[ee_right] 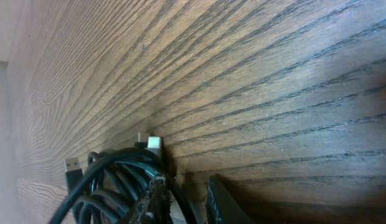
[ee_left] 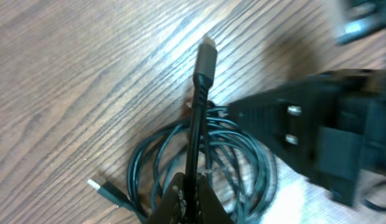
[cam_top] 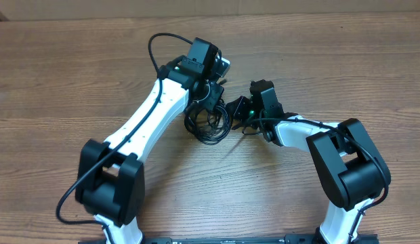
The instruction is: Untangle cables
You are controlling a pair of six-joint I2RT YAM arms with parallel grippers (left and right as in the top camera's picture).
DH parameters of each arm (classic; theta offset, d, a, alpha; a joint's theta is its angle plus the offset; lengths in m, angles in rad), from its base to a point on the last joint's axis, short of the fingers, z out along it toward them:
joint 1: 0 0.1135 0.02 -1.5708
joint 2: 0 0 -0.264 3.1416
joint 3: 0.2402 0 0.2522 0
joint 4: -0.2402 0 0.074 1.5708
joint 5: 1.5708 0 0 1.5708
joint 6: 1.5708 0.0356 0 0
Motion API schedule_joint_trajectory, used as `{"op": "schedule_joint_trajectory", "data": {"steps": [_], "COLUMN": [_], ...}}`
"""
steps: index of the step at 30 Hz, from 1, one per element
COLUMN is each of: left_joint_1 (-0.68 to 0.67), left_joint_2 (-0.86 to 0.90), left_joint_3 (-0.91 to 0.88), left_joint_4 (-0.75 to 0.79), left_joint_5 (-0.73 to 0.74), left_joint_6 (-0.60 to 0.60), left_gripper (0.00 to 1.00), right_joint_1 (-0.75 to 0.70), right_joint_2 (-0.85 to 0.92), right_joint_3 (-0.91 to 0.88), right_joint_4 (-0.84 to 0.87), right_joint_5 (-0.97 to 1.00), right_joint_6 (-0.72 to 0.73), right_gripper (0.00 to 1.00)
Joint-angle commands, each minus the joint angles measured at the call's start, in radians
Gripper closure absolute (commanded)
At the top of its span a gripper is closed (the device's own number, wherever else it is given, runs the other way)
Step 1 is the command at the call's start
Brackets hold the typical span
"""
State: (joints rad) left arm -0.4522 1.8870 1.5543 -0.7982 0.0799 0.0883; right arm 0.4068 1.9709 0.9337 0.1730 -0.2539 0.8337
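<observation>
Centrally, black cables [cam_top: 208, 118] bunched on wood table [cam_top: 61, 68], left gripper [ee_left: 190, 186] pinching one

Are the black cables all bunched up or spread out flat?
Bunched up. The thin black cables lie in one pile of overlapping loops on the wooden table, strands crossing each other.

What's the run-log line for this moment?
left tool: shut on thin black plug-ended cable | right tool: at coiled black cables, grip unclear

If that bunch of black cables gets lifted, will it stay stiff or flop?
Probably floppy: the cables lie in loose loops and should sag. Thin, so likely light. The plug end held by the left gripper juts straight, so short lengths seem stiffer.
</observation>
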Motion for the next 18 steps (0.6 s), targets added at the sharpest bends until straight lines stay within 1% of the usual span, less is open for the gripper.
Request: {"op": "schedule_joint_trajectory", "data": {"steps": [1, 4, 9, 10, 13, 15, 18], "left_joint_1": [0.001, 0.008, 0.008, 0.008, 0.012, 0.018, 0.022], "left_joint_2": [-0.034, -0.028, -0.002, 0.003, 0.02, 0.031, 0.038], "left_joint_3": [0.022, 0.021, 0.019, 0.019, 0.018, 0.018, 0.018], "left_joint_4": [-0.023, -0.067, -0.16, -0.174, -0.208, -0.226, -0.237], "left_joint_5": [0.037, 0.036, 0.026, 0.011, -0.09, -0.156, -0.164], "left_joint_6": [0.031, 0.029, -0.011, -0.03, -0.146, -0.226, -0.246], "left_gripper": [0.96, 0.96, 0.96, 0.96, 0.96, 0.96, 0.96], "right_joint_1": [-0.004, -0.004, -0.004, -0.004, -0.004, -0.004, -0.005], "right_joint_2": [0.034, 0.034, 0.034, 0.034, 0.034, 0.034, 0.034], "right_joint_3": [-0.024, -0.024, -0.024, -0.024, -0.024, -0.024, -0.024], "right_joint_4": [-0.011, -0.01, -0.009, -0.006, 0.009, 0.029, 0.063], "right_joint_5": [0.035, 0.036, 0.035, 0.034, 0.003, -0.034, -0.092], "right_joint_6": [0.0, 0.0, 0.0, 0.0, -0.001, -0.001, -0.006], "right_gripper": [0.81, 0.81, 0.8, 0.79, 0.76, 0.73, 0.62]}}
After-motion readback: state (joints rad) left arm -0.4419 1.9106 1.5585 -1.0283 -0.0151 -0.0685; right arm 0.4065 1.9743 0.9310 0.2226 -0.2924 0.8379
